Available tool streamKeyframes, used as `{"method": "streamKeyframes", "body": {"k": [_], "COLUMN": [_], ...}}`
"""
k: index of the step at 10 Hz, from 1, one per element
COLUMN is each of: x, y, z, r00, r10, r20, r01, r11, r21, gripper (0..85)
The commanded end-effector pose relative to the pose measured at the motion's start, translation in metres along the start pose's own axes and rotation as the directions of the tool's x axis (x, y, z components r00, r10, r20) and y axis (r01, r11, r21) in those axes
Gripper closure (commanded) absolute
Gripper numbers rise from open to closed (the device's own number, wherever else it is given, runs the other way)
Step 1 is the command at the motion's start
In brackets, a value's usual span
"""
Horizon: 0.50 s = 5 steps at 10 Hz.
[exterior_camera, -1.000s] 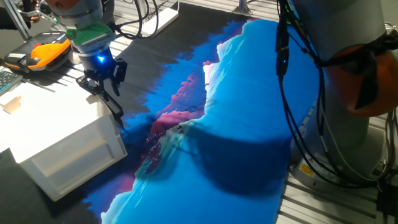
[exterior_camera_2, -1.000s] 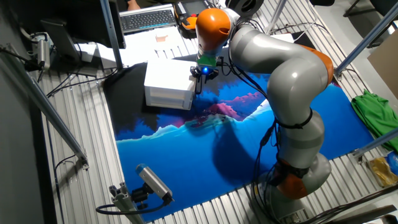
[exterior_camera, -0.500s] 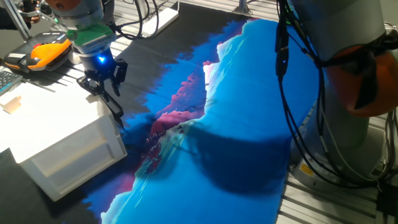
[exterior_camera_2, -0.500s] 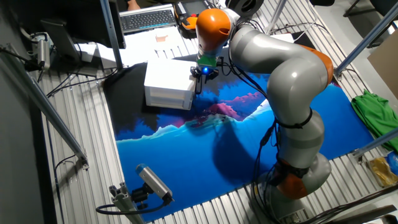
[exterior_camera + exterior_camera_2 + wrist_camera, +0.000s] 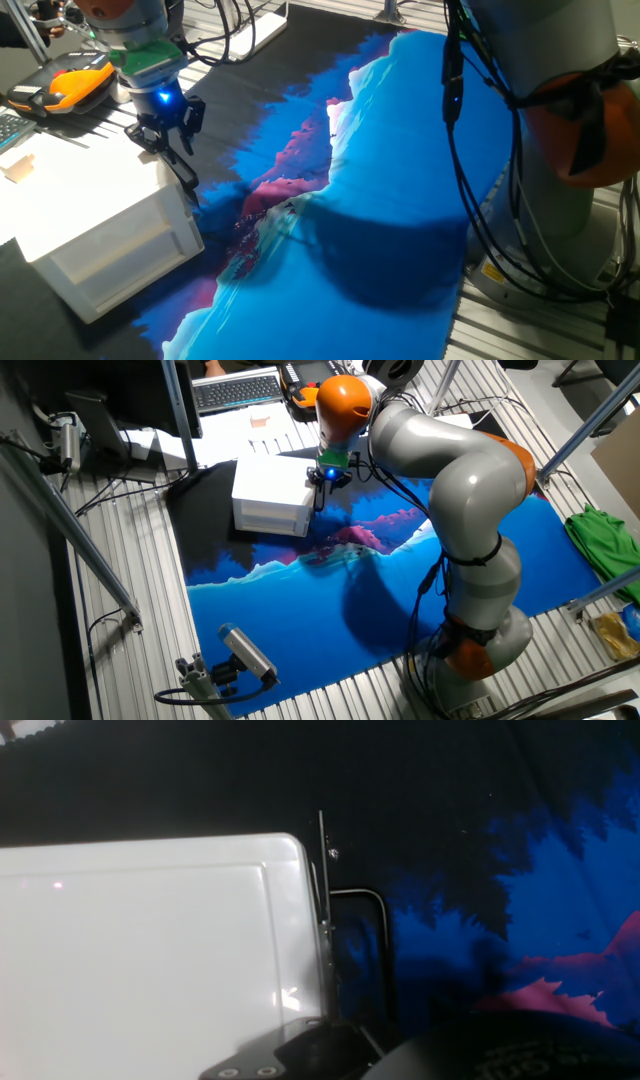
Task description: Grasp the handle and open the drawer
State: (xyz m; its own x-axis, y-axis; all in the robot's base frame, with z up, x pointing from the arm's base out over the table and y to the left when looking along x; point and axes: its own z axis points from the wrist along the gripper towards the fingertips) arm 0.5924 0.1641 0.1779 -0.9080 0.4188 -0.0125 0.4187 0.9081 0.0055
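The white cabinet (image 5: 90, 210) stands at the left on the dark cloth. The drawer is shut inside it; only the thin edge of its end face (image 5: 320, 945) shows. The thin black handle (image 5: 383, 950) curves out from that end face; in one fixed view it is a dark bar (image 5: 184, 180) at the cabinet's right corner. My gripper (image 5: 168, 140) hangs just above the handle, pointing down, with its jaws apart and holding nothing. In the other fixed view the gripper (image 5: 325, 482) is at the cabinet's (image 5: 265, 485) right end. One finger (image 5: 320, 1045) shows at the bottom of the hand view.
A blue and pink printed cloth (image 5: 400, 200) covers the table right of the cabinet. An orange and black device (image 5: 70, 85) and a tan block (image 5: 18, 168) lie behind it. A keyboard (image 5: 235, 390) lies at the back, a camera (image 5: 245, 655) stands in front.
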Motion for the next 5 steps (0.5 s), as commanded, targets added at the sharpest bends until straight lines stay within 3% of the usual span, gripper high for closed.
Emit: {"method": "streamKeyframes", "body": {"k": [1,2,3,5], "x": [-0.0005,-0.0009,-0.0010,-0.0007], "y": [-0.0003,-0.0004,-0.0005,-0.0005], "z": [0.0005,0.0009,0.0013,0.0022], "r00": [1.000,1.000,1.000,1.000], "r10": [-0.002,-0.002,0.000,0.001], "r20": [0.000,0.000,0.000,-0.002], "r01": [0.002,0.002,0.000,-0.001], "r11": [1.000,1.000,1.000,1.000], "r21": [0.000,0.000,0.000,0.000], "gripper": [51.0,51.0,68.0,68.0]}}
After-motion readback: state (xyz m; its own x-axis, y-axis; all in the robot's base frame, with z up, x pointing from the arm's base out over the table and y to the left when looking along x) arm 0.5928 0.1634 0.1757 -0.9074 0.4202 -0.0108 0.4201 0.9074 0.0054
